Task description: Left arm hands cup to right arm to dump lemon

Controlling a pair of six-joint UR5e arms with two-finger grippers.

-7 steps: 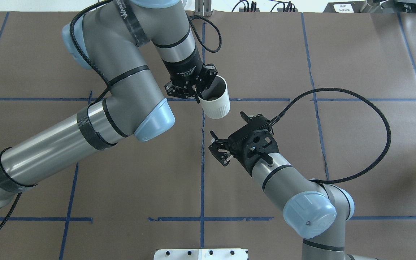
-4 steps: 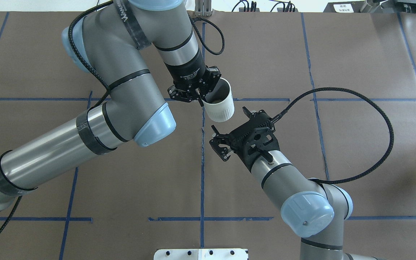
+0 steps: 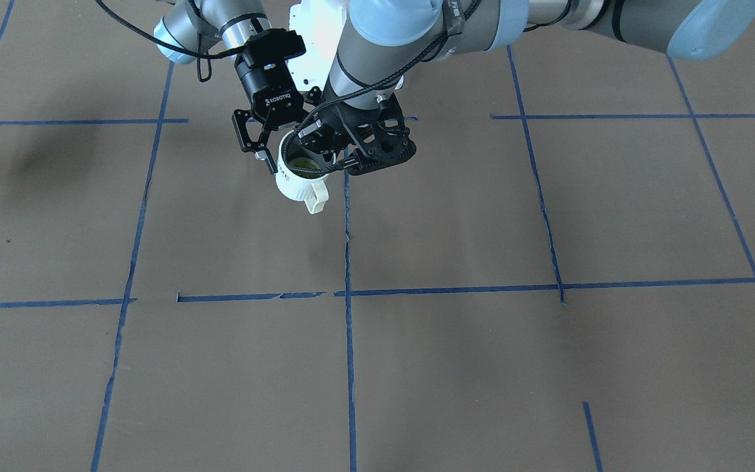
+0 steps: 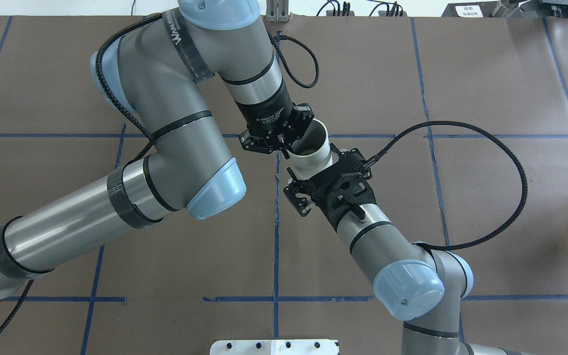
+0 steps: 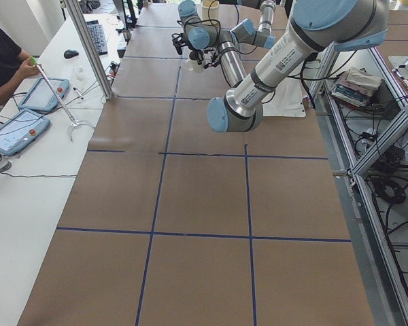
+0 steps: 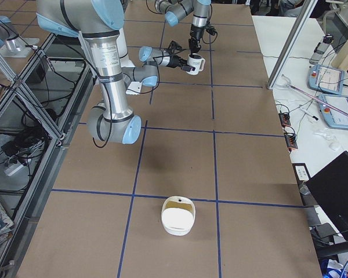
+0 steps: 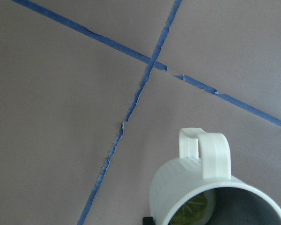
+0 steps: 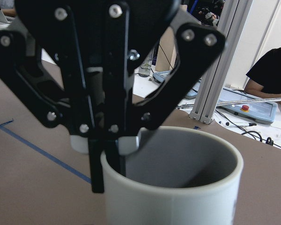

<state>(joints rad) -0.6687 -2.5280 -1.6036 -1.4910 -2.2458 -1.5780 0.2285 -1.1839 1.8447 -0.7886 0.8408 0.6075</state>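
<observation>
The white ribbed cup [image 3: 295,187] hangs in the air over the table's middle, handle toward the operators' side. It also shows in the overhead view [image 4: 317,159] and the left wrist view [image 7: 196,187]. The yellow-green lemon [image 7: 193,211] lies inside it and shows from the front [image 3: 303,168]. My left gripper [image 4: 284,143] is shut on the cup's rim, one finger inside. My right gripper [image 4: 316,173] is open with its fingers on either side of the cup's body. I cannot tell whether they touch it.
Brown paper with blue tape lines covers the table [image 4: 486,88]. A white container [image 6: 178,216] stands near the table's end on my right. A looped black cable [image 4: 511,162] arcs beside the right arm. Operators and tablets sit at a side table [image 5: 27,102].
The left arm carried the cup rightward toward the right gripper. The right gripper barely moved, and its open fingers now flank the cup's body.
</observation>
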